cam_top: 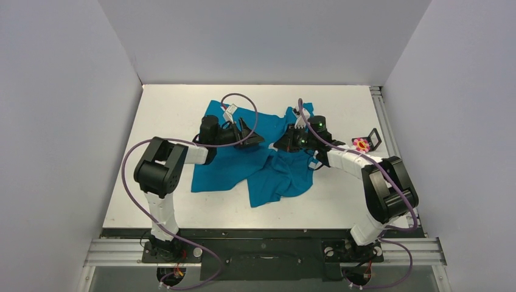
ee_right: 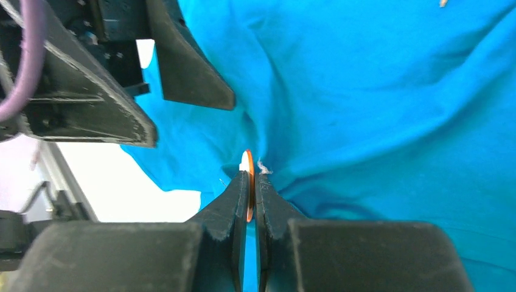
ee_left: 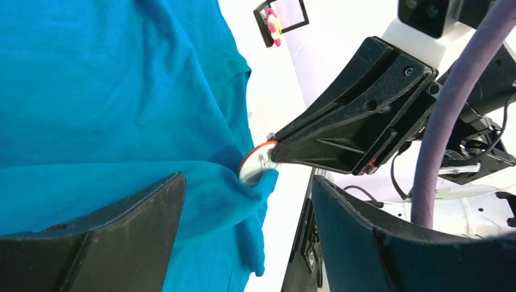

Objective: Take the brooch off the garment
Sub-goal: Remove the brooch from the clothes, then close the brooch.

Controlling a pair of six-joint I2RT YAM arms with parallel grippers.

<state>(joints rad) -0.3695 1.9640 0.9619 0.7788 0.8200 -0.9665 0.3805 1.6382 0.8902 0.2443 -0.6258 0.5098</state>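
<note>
The teal garment [cam_top: 231,164] lies crumpled mid-table and fills the left wrist view [ee_left: 91,91] and the right wrist view [ee_right: 377,91]. My right gripper [cam_top: 281,145] is shut on a thin round disc with an orange rim [ee_right: 246,161] at a pinched fold of the shirt; the disc's silvery face shows in the left wrist view [ee_left: 255,165]. My left gripper [cam_top: 246,137] is open, its jaws wide apart beside that fold [ee_left: 243,243], holding nothing. The pink flower lies on the table right of the shirt, also seen in the left wrist view [ee_left: 274,25].
A small black-framed square piece [cam_top: 373,139] stands next to the flower. White walls close in the table at the back and both sides. A metal rail [cam_top: 380,115] runs along the table's right edge. Purple cables loop over both arms.
</note>
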